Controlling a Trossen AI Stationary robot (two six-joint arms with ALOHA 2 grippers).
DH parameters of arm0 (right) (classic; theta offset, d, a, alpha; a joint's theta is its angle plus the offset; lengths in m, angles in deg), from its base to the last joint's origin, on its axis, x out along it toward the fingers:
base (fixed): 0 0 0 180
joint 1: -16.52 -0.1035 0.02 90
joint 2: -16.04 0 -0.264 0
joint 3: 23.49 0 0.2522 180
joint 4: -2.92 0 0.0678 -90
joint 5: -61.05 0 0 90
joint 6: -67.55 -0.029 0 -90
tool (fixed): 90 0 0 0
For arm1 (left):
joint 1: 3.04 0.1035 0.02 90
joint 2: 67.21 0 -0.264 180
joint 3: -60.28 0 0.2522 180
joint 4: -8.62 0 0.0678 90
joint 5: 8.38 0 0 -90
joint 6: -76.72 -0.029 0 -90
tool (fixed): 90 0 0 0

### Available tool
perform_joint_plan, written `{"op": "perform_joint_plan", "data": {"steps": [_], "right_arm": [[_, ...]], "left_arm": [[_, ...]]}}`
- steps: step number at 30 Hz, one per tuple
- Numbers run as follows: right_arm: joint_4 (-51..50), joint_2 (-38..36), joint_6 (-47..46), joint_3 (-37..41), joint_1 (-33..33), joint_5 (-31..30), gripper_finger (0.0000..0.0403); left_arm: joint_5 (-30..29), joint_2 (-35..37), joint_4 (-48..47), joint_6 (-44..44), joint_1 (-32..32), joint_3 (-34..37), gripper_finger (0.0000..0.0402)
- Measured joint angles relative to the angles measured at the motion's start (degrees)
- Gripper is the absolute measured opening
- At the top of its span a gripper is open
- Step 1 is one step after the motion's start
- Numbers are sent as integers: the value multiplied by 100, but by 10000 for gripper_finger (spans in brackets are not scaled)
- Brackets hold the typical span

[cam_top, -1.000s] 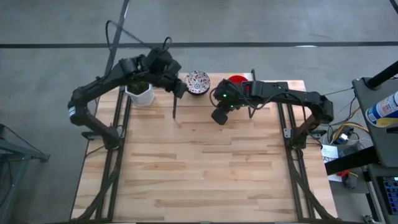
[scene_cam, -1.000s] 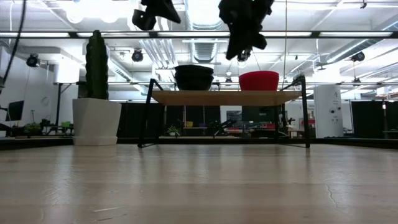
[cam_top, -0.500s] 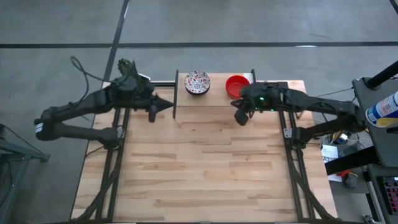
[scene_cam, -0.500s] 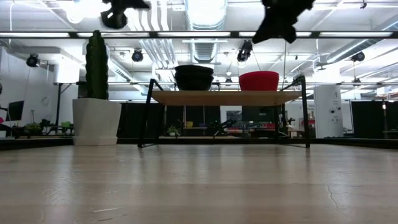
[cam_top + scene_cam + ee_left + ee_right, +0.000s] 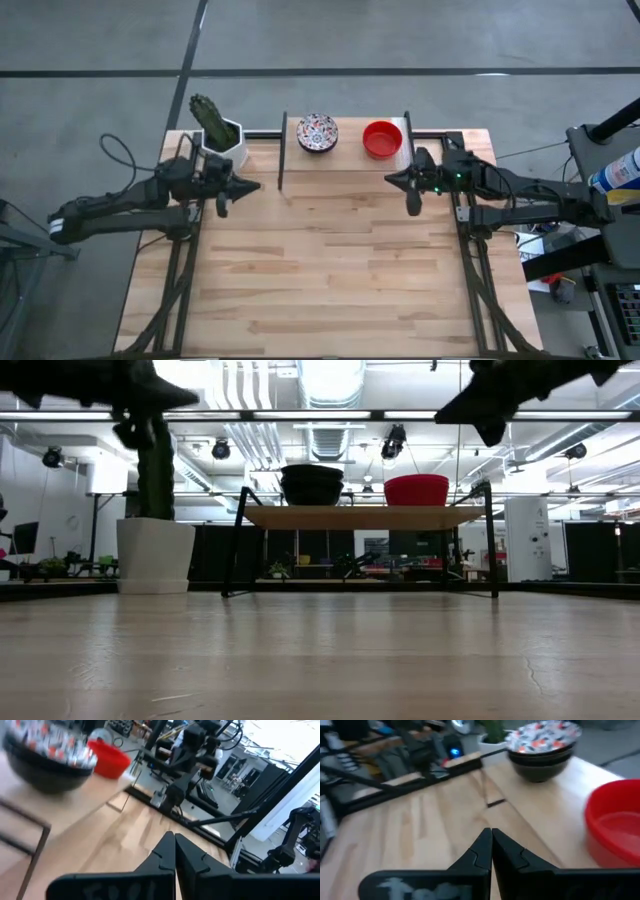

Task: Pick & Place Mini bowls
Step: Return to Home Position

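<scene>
Together sit one patterned stack, one red bowl (shelved).

red bowl cut off at the edge; patterned bowls blurred, cropped.

The left arm lies at nine o'clock. The left gripper points toward three o'clock, its fingers pressed together. The right arm lies at three o'clock. The right gripper points toward nine o'clock, fingers together too.
</scene>
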Motion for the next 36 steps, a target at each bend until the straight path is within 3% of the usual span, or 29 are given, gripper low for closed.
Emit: {"op": "perform_joint_plan", "data": {"steps": [4,11,21,36], "right_arm": [[286,-423,103,542,1,322,8],[864,-1188,124,1441,2,422,9],[1465,-2364,-35,2509,17,629,9],[1488,-4324,-320,3532,26,478,9]], "left_arm": [[-40,448,106,58,-11,564,0],[-652,974,637,-64,-46,1066,0],[-667,1395,1018,-671,-149,1537,0],[-710,1830,2093,-671,-149,2675,0]]}}
